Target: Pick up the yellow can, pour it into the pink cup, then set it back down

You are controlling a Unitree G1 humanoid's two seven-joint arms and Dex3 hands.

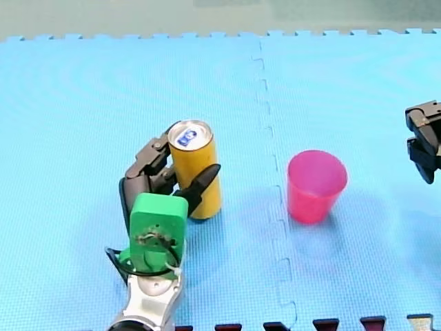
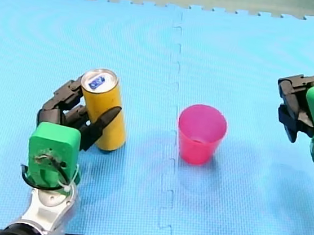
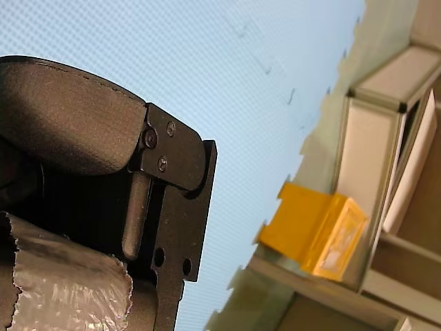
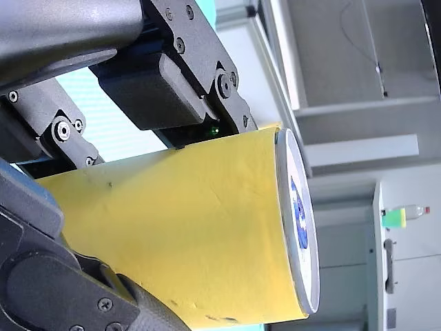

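Now, left hand fingers wrap yellow can; right hand cropped at right edge

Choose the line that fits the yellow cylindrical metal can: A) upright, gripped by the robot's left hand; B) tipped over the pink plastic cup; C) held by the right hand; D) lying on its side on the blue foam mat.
A: the yellow can stands upright, left of the pink cup, with the left hand wrapped around it; the right hand is far off at the right edge.
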